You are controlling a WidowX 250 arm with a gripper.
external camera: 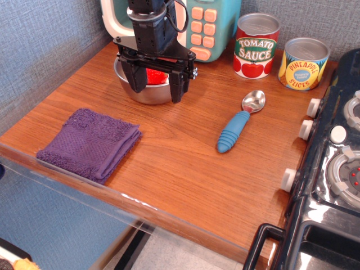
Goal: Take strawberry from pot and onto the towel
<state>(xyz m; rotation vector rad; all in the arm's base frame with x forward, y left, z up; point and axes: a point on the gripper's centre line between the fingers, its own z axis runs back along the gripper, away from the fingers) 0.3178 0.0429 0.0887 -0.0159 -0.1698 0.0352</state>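
The strawberry (157,76) shows as a red patch inside the steel pot (147,94) at the back left of the wooden counter; its green cap is hidden. My gripper (157,89) hangs over the pot, jaws spread wide to either side of the strawberry, one black finger (135,77) on the left and one on the right. The fingers reach down to about rim level and hold nothing. The purple towel (90,143) lies folded at the front left, well clear of the gripper.
A toy microwave (203,25) stands behind the pot. A tomato sauce can (256,46) and a pineapple can (304,63) stand at the back right. A blue-handled spoon (241,121) lies mid-counter. A toy stove (337,169) borders the right edge.
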